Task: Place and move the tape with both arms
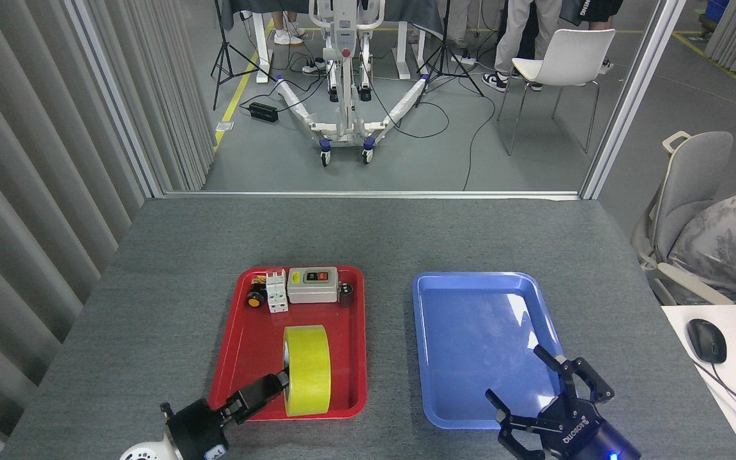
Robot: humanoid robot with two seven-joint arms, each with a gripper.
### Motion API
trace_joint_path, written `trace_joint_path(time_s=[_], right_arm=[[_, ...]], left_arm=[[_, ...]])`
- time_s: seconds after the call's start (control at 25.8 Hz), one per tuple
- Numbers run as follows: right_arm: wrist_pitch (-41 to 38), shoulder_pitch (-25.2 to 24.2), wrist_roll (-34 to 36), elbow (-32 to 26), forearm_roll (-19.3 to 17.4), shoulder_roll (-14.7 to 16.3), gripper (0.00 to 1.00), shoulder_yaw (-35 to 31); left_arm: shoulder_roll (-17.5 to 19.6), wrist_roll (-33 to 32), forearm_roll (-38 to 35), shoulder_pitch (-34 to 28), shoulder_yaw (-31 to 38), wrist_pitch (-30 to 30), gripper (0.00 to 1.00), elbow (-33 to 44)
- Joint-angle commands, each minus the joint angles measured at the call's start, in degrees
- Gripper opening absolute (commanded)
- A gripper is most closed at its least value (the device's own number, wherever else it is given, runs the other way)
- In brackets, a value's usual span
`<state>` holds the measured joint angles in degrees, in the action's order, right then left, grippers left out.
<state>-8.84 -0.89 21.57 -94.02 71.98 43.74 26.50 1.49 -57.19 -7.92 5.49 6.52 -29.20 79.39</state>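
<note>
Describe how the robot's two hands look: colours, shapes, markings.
The left hand is black with slim black fingers on a dark wrist block; a white round joint cap sits at the frame's bottom edge. The right hand is black with jointed, linkage-style fingers, white ROBOTIQ lettering on its body and a small blue light.

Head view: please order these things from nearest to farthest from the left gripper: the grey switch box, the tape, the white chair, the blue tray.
Measured from the left gripper:
1. The tape, standing on edge in the red tray, held at the fingertips.
2. The grey switch box, at the red tray's far end.
3. The blue tray, off to the right on the table.
4. The white chair, on the floor beyond the table.
</note>
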Motion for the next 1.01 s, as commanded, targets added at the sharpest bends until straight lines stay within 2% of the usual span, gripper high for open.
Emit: trace_joint_path(time_s=[0.0,0.12,0.23,0.27,0.54,0.58,0.74,0.89,0.97], right_arm=[[-1.27,4.06,5.15,-0.82,-0.35,6.79,1.00,9.62],[-6.37,7.22,5.59,-1.08,-0.44,7.76,1.00,12.26],[-11.03,8.54,5.59,-1.61,-0.35,7.41,1.00,12.43],[-12.17,9.24,5.24,-1.43,0.00,6.62,1.00,12.43],[-13.49,13.29,-1.79,-0.55,4.13,-4.46,1.00,12.52],[-14.28,13.55,-2.67,-0.90,4.13,-4.90,0.99,12.61],[-20.43,13.90,-3.38,-2.31,4.13,-3.93,0.99,12.87],[-24.12,13.73,0.84,-3.72,3.34,2.04,0.99,12.79],[-25.35,13.64,3.92,-3.98,2.90,3.36,0.99,12.87]], left_arm=[[-0.08,-0.90,2.56,-4.08,-3.97,-3.84,0.05,2.08],[-0.17,-0.90,3.52,-6.10,-8.01,-4.90,0.05,4.81],[-0.70,-0.82,3.70,-6.28,-12.05,-5.87,0.05,6.30],[-0.96,-0.82,4.05,-6.37,-12.93,-6.13,0.05,6.65],[-0.87,-0.90,5.81,-7.51,-16.10,-6.92,0.05,8.06],[-0.87,-0.90,5.81,-7.60,-16.27,-7.27,0.05,8.06],[-1.05,-0.73,5.81,-7.60,-16.80,-7.62,0.05,7.79],[-1.40,-0.73,5.81,-7.42,-16.71,-7.62,0.05,7.35],[-1.40,-0.73,5.81,-7.33,-16.71,-7.54,0.05,7.35]])
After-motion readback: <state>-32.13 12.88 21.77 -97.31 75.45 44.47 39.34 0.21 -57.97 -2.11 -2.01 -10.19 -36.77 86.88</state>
